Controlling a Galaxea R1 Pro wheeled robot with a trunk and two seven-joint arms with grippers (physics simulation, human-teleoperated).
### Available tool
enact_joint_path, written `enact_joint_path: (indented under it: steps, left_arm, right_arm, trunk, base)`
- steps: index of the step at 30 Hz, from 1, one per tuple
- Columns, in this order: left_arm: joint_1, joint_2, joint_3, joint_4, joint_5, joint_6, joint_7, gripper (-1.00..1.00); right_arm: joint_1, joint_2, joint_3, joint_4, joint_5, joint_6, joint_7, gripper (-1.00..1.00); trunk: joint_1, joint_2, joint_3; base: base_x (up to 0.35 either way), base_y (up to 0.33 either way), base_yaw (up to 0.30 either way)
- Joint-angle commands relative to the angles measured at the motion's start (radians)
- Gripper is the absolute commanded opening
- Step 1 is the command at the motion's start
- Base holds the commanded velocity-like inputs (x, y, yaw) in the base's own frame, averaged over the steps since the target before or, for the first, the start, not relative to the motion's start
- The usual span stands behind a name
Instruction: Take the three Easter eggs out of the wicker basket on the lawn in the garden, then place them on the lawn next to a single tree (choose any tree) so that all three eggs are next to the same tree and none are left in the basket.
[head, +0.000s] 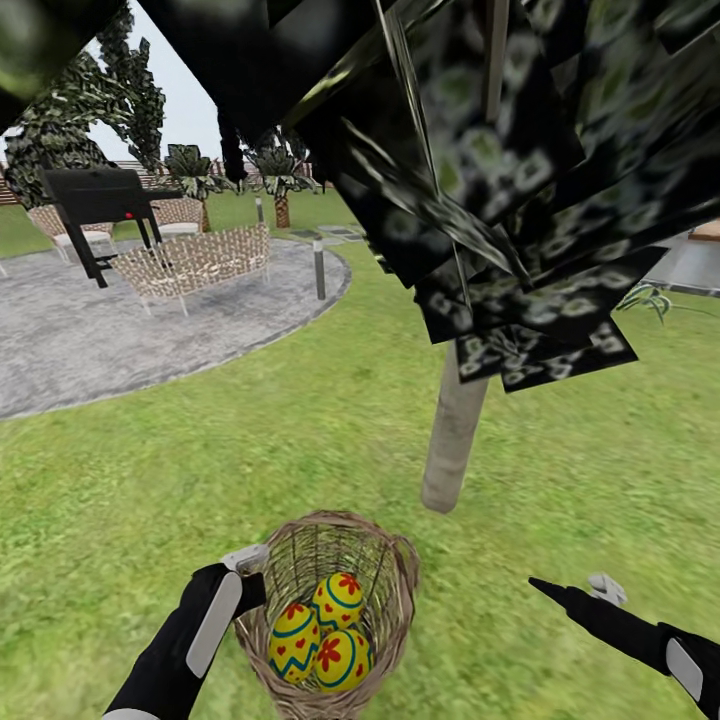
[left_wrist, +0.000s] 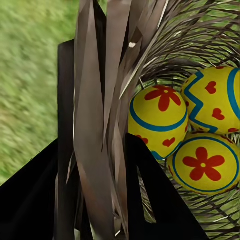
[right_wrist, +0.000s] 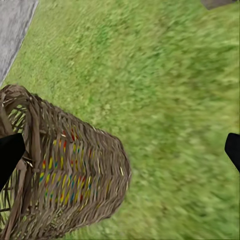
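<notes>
Mottled green lawn (head: 250, 440) lies below the round brown wicker basket (head: 390, 560) near the pale grey tree trunk (head: 452, 440), three yellow painted eggs (head: 325, 630) inside. Left gripper (head: 245, 570) apparently clamps the rim; right gripper (head: 580, 592) hangs apart, empty. Recommend steadying the basket, reaching in vertically.

Evenly bright, flat simulator daylight, without cast shadows or glare. Soft, smeared grass texture on the lawn (right_wrist: 165, 100) in wrist views; blurred, blocky canopy patches on the tree (head: 455, 430).
</notes>
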Motion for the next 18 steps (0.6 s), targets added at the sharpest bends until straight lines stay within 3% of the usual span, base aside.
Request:
enact_joint_path:
  steps: [1, 8, 18]
  left_arm:
    - [0.0, 0.0, -0.001, -0.001, 0.006, -0.004, -0.001, -1.0]
    - [0.0, -0.01, 0.001, -0.002, 0.006, -0.005, 0.001, -1.0]
    - [0.0, -0.012, -0.001, -0.001, 0.006, -0.003, 0.001, -1.0]
  right_arm:
    - [0.0, 0.0, 0.0, 0.0, 0.0, 0.0, 0.0, 1.0]
    - [0.0, 0.0, 0.0, 0.001, 0.0, 0.0, 0.0, 1.0]
    - [0.0, 0.0, 0.0, 0.002, 0.0, 0.0, -0.001, 1.0]
  trunk:
    - [0.0, 0.0, 0.0]
    - [0.0, 0.0, 0.0]
    - [0.038, -0.07, -0.031]
  base:
    - [0.321, 0.0, 0.0]
    - [0.038, 0.0, 0.0]
    - [0.0, 0.0, 0.0]
